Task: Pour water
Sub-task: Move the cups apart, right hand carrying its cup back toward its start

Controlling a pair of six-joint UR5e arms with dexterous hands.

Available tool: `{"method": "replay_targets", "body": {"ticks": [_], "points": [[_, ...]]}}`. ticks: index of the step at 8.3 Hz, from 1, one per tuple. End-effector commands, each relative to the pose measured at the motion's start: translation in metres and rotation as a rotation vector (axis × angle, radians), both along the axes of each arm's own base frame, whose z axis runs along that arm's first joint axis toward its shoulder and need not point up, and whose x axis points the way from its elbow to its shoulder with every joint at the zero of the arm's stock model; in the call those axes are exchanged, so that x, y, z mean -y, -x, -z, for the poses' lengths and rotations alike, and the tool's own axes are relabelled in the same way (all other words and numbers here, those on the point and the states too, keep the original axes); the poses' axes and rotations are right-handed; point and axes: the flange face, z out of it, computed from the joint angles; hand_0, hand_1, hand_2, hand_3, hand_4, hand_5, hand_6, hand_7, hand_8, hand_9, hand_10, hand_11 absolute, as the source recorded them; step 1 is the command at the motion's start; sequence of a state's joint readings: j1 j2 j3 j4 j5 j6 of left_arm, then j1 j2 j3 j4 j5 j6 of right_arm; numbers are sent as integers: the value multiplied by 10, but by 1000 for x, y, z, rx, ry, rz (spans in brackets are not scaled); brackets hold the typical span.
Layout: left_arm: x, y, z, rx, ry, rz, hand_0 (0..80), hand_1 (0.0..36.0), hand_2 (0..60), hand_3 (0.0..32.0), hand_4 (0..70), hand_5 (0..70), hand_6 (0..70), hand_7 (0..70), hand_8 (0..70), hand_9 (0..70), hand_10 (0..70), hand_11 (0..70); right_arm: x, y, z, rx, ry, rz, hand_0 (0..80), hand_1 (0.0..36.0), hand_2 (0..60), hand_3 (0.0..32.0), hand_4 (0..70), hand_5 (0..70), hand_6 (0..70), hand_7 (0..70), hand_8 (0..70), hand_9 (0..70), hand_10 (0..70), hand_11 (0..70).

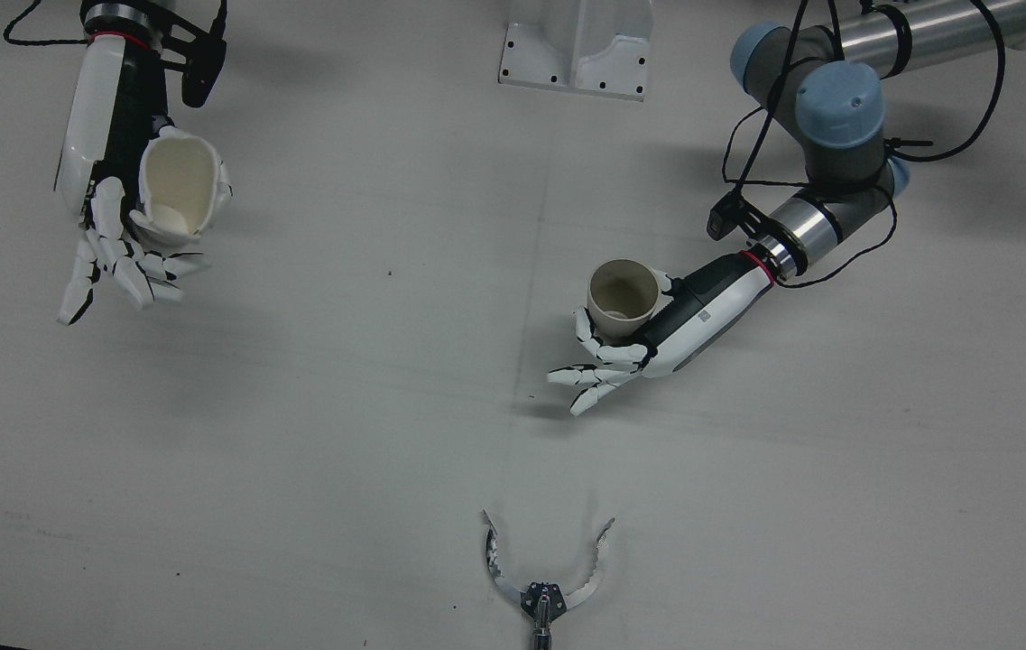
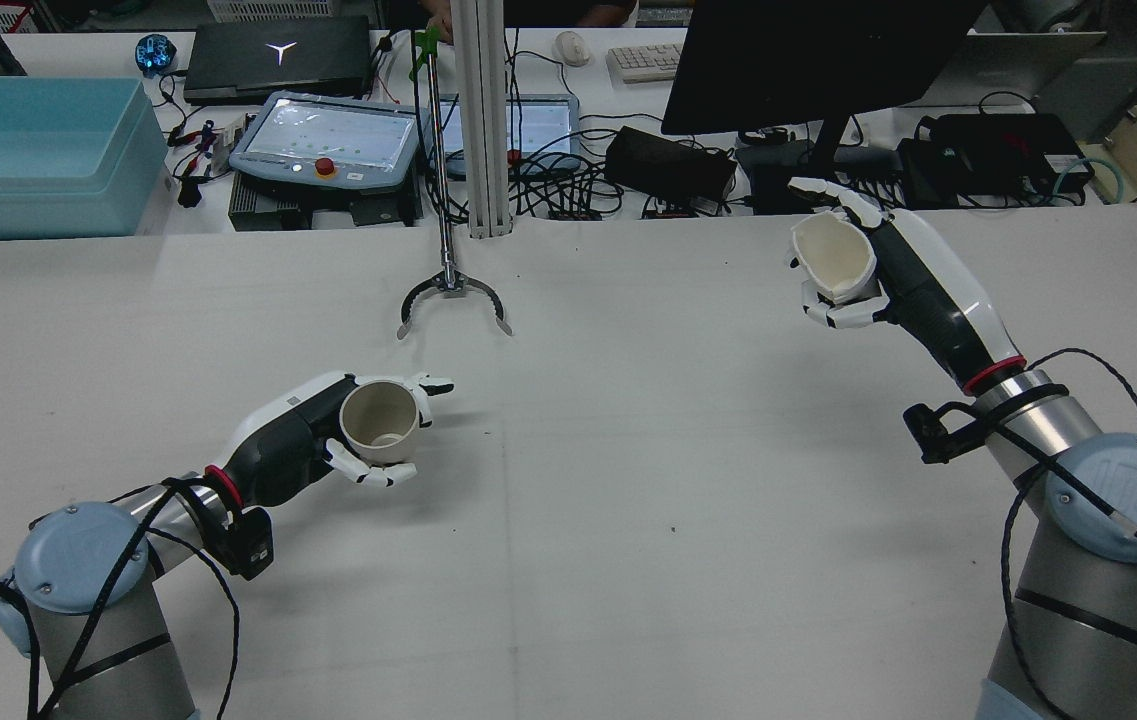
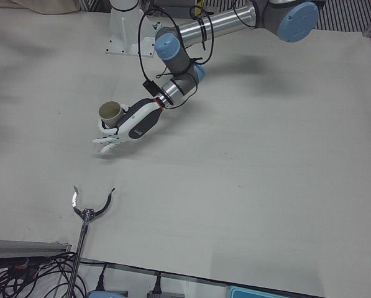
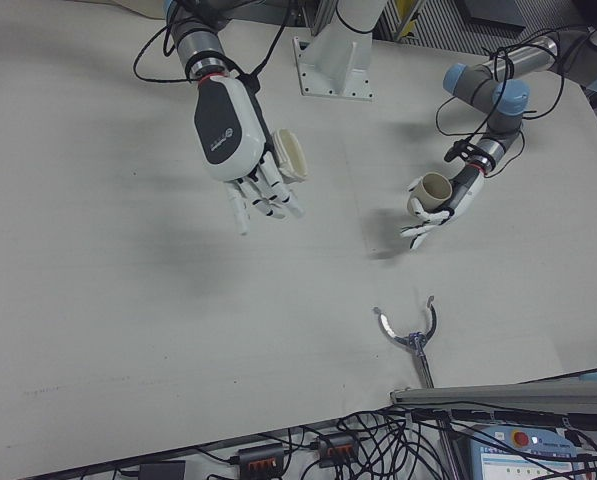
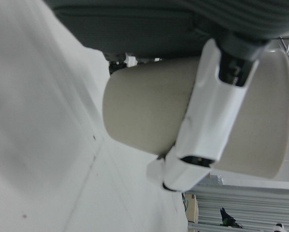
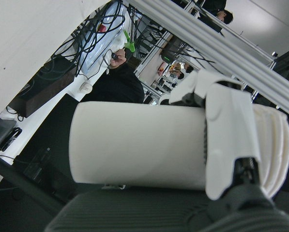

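Observation:
My left hand (image 1: pixel 630 348) is shut on a beige cup (image 1: pixel 623 296), held upright just above the table near its middle; some of its fingers stick out below the cup. This cup also shows in the rear view (image 2: pixel 380 420), the left-front view (image 3: pixel 110 113) and the left hand view (image 5: pixel 149 116). My right hand (image 1: pixel 115 226) is shut on a white cup (image 1: pixel 174 185), raised above the table on the far side and tilted, its mouth facing the camera in the rear view (image 2: pixel 833 258). The two cups are far apart. I see no water in either.
A metal grabber tool (image 1: pixel 547 578) reaches open-jawed over the table near the operators' edge, in front of the left hand. The white pedestal base (image 1: pixel 577 50) stands at the robot's side. Screens, cables and a blue bin (image 2: pixel 28 150) sit beyond the table.

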State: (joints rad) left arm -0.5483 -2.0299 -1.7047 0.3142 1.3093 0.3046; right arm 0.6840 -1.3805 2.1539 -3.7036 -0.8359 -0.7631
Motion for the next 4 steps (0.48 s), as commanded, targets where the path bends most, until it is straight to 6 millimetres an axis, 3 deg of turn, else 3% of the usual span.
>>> {"method": "replay_targets", "body": {"ticks": [1, 2, 3, 4], "points": [[9, 110, -137, 50, 89, 108, 800, 360, 600, 0, 700, 700, 247, 117, 89, 36, 141, 234, 24, -36, -49, 119, 73, -69, 623, 356, 460, 0, 0, 178, 429, 383, 274, 331, 0, 15], [11, 145, -166, 61, 104, 150, 800, 360, 600, 0, 700, 700, 250, 117, 91, 37, 142, 234, 38, -41, -72, 157, 76, -91, 613, 351, 458, 0, 0, 175, 417, 374, 279, 339, 0, 17], [8, 160, -182, 62, 113, 163, 800, 360, 600, 0, 700, 700, 252, 119, 93, 39, 141, 234, 50, -35, -101, 211, 87, -88, 598, 349, 505, 0, 0, 176, 424, 385, 313, 387, 3, 36], [4, 176, -201, 73, 127, 178, 800, 360, 600, 0, 700, 700, 253, 121, 93, 41, 142, 236, 54, -22, -125, 217, 103, -74, 596, 344, 494, 0, 0, 173, 408, 369, 309, 382, 2, 31]]}}
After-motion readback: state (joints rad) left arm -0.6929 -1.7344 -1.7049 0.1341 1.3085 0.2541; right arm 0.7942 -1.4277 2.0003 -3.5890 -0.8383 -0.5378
